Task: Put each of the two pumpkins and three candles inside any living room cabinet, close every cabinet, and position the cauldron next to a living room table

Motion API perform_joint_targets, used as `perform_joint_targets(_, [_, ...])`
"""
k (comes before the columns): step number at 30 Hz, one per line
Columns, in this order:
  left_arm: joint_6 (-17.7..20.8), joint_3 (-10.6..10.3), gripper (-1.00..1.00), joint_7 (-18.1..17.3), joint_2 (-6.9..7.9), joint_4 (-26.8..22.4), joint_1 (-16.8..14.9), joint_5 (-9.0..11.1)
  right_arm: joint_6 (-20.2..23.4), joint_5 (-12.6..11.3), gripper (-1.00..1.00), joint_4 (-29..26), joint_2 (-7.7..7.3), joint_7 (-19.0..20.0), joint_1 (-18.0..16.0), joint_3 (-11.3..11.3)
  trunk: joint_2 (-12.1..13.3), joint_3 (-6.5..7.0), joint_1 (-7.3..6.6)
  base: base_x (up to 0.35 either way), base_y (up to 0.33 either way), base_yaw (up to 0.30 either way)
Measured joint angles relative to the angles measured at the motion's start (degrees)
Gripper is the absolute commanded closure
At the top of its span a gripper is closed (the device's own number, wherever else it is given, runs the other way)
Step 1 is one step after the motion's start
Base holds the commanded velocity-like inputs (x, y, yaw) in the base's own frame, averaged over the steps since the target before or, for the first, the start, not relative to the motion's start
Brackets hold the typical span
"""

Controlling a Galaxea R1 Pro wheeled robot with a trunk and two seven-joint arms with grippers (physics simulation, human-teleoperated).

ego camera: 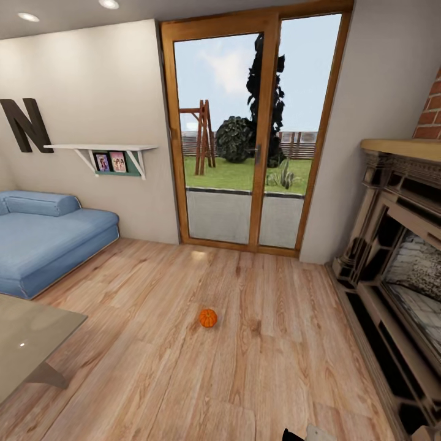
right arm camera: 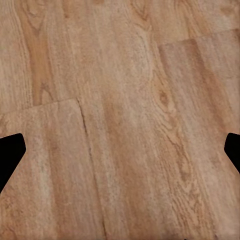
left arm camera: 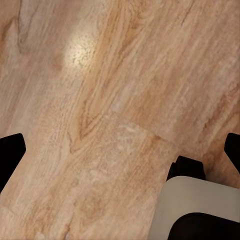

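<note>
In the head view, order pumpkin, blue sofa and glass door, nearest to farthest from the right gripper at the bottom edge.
1. Pumpkin, on the floor ahead.
2. Blue sofa, far left.
3. Glass door, back wall.

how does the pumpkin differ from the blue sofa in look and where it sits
The pumpkin is small, round and bright orange; the blue sofa is large, long, low and cushioned. The pumpkin sits alone mid-floor before the glass door; the sofa stands against the wall. Both rest on the wood floor.

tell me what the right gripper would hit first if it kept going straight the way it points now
Most likely the bare wooden floor. The right gripper has its two dark fingertips spread wide with nothing between them, and only planks lie ahead. How far off the floor is, the picture doesn't settle.
</note>
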Motion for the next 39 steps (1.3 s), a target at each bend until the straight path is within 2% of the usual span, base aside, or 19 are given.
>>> perform_joint_targets(21, [0.0, 0.0, -1.0, 0.0, 0.0, 0.0, 0.0, 0.0, 0.0, 0.0, -1.0, 0.0, -0.01, 0.0, 0.0, 0.0, 0.0, -0.43, 0.0, 0.0, 0.0, 0.0])
perform_joint_targets(27, [-0.6, -0.2, -1.0, -0.1, 0.0, -0.3, 0.0, -0.8, 0.0, 0.0, -1.0, 0.0, -0.02, 0.0, 0.0, 0.0, 0.0, -0.43, 0.0, 0.004, 0.0, 0.0])
perform_joint_targets(39, [-0.7, -0.1, -1.0, -0.4, -0.18, -1.1, -0.1, -0.7, 0.0, 0.0, -1.0, 0.0, 0.0, 0.0, 0.0, 0.0, 0.0, -0.43, -0.03, 0.282, 0.0, 0.0])
